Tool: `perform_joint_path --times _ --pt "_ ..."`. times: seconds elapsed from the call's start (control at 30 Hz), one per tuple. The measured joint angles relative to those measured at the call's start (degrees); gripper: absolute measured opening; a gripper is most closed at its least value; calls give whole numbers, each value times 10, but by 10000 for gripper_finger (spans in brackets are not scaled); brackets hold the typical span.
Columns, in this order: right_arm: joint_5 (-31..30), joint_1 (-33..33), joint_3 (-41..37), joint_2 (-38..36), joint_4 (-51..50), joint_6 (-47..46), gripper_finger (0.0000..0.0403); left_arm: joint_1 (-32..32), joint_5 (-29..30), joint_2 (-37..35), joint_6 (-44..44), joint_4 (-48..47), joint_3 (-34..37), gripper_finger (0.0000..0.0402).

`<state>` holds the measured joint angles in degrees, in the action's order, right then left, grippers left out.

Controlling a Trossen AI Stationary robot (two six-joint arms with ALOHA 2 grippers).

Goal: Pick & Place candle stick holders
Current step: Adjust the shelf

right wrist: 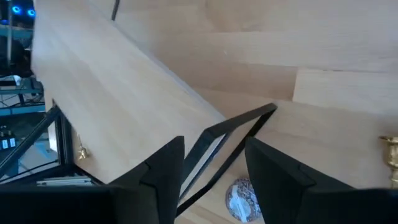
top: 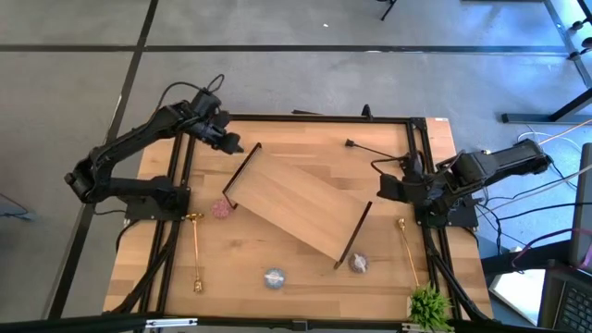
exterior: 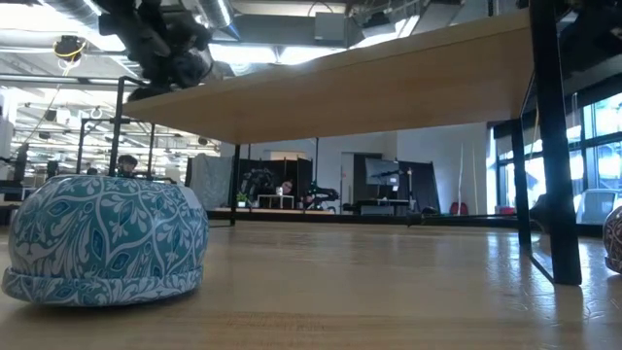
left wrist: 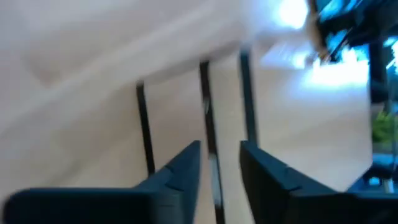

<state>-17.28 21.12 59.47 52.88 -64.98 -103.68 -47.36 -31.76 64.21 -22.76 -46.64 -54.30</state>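
Note:
A wooden board [top: 296,199] with black end rails stands aslant mid-table. My left gripper [top: 239,148] is open at its far-left rail [left wrist: 208,112], which runs between the fingers in the left wrist view [left wrist: 219,148]. My right gripper [top: 381,191] is open just beside the right rail [right wrist: 239,124]. One gold stem [top: 196,250] lies at the left and another [top: 407,245] at the right. A black stem [top: 370,148] lies at the far side. The pink round [top: 221,209], pale blue round [top: 274,277] and mauve round [top: 358,265] sit on the table.
A small green plant [top: 428,305] stands at the near right corner. The low view looks under the board [exterior: 389,83], past the pale blue round [exterior: 102,238] and one black rail [exterior: 549,146]. People show in the room behind.

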Motion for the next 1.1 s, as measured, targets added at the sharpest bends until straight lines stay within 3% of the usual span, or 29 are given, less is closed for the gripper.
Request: perform_joint_path --times 0.13,0.4,0.57,0.67,1.1 --pt "-30 8 21 0 -6 1 174 -8 -33 19 -4 91 0 14" --pt "-37 12 24 22 -6 2 174 -9 -69 130 -23 236 0 2" --pt "-35 12 24 32 -8 2 174 -31 -74 196 2 228 0 2" --pt "-35 12 24 33 -8 2 174 -36 -119 214 21 219 0 2" --pt "-37 12 24 32 -11 6 174 -12 -127 181 57 138 0 2"
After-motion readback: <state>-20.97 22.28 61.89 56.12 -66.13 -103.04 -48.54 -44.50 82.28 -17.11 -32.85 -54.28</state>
